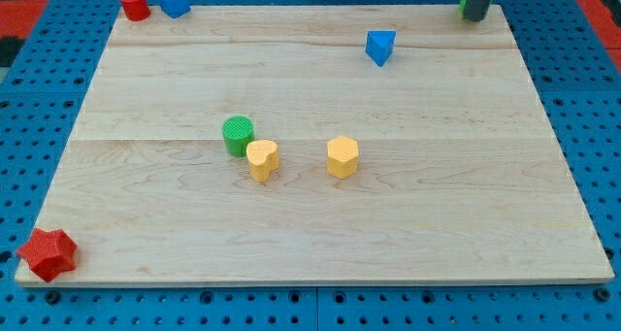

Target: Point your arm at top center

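Tip (474,18) at top-right corner, upright

no readable text, no labels (anywhere)

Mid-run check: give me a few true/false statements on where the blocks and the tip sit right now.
1. My tip is at the board's top right corner. True.
2. The green cylinder touches the yellow heart block. True, or very nearly.
3. The red star block lies at the view's top left. False: bottom left; the red cylinder is at top left.
4. The blue triangular block sits beside the yellow hexagonal block. False: it stands apart, nearer the top.
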Controlling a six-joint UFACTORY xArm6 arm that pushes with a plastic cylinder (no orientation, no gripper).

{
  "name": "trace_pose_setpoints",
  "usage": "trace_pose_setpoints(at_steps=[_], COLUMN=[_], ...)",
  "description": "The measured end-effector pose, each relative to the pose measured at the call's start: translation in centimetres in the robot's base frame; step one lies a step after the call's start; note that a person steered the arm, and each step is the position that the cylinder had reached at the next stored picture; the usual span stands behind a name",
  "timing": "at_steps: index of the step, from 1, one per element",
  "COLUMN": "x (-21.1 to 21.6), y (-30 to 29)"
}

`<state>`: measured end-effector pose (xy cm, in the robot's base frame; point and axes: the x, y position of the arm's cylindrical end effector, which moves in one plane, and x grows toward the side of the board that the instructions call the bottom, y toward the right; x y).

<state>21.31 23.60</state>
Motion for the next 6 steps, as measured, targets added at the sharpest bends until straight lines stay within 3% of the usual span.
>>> trace_pose_setpoints(at_steps=[2,5,6], x=[0.7,0.7,0.8], y=[-8.9,-12.5,-19.9])
